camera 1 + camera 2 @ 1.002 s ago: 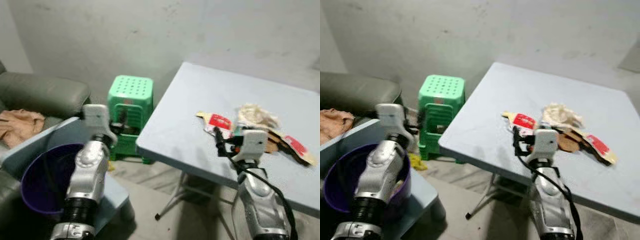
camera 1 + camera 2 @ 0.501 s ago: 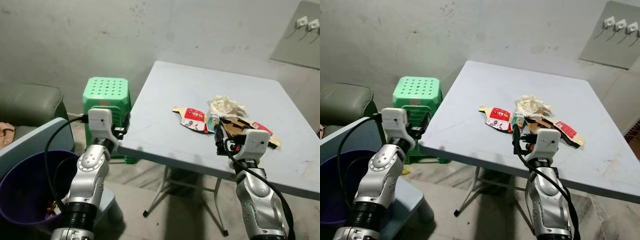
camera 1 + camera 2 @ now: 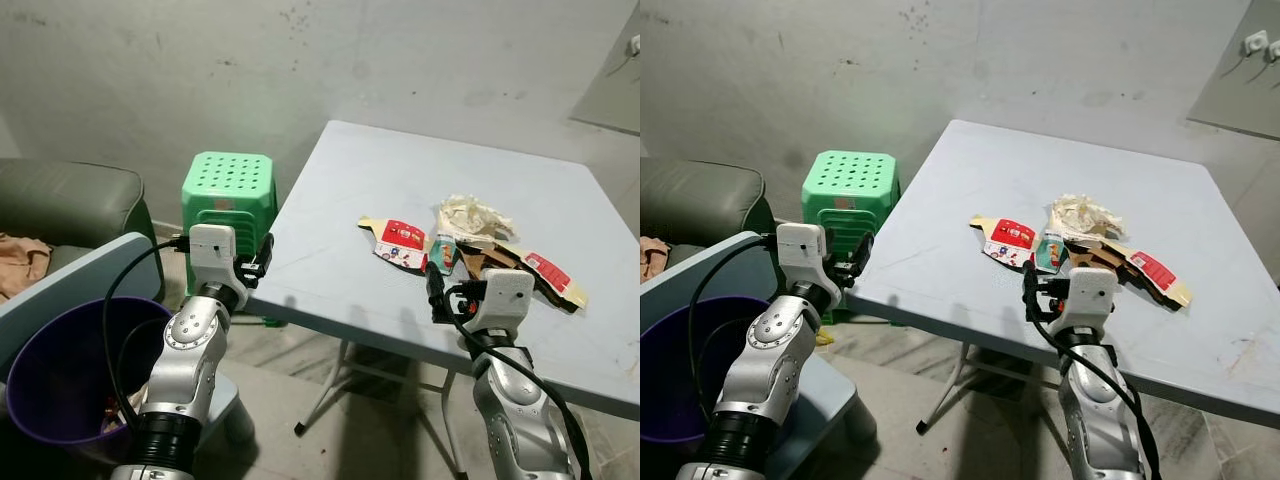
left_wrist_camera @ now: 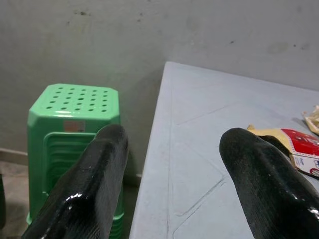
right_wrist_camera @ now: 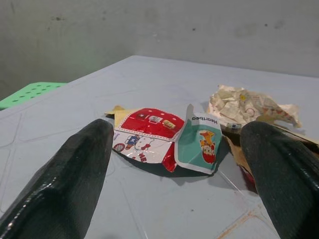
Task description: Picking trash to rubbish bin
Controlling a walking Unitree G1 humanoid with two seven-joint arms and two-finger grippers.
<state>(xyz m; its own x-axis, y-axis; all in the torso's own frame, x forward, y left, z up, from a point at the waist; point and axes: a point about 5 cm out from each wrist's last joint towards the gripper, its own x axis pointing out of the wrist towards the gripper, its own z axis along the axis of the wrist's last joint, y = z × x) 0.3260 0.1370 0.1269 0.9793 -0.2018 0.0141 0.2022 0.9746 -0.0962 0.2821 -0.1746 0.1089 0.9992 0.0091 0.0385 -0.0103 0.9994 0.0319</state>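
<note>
Grey desk (image 3: 400,200) carrying trash pile (image 3: 470,245) mid-surface; right claw (image 5: 174,164) spread wide, lining up on red wrapper (image 5: 147,129); left claw (image 4: 172,169) spread, idling by green stool (image 3: 228,195); purple bin (image 3: 60,365) waiting at robot's left for drop

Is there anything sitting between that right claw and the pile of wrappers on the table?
Nothing visible. The right gripper, fingers open, faces the wrappers across bare table.

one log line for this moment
right tool: open, facing wrappers on table | left tool: open, at table edge | bin: left
</note>
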